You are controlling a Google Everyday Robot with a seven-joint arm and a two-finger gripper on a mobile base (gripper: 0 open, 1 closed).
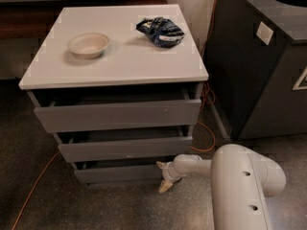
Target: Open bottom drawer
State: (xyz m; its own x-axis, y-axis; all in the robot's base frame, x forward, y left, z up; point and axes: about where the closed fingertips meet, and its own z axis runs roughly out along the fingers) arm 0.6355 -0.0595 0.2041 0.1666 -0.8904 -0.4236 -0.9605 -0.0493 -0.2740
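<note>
The bottom drawer (120, 173) is the lowest and slimmest of three grey fronts under the white cabinet top (120, 61). It stands a little way out, with a dark gap above its front. My gripper (164, 176) is low, just above the floor, at the right end of the bottom drawer's front and against its corner. My white arm (240, 186) reaches in from the lower right. The middle drawer (125, 148) and the taller top drawer (117, 115) also stand slightly out.
A beige bowl (88, 44) and a blue snack bag (160, 31) lie on the cabinet top. A dark bin unit (259, 66) stands close on the right. An orange cable (33, 188) runs over the floor at the left and behind the cabinet at the right.
</note>
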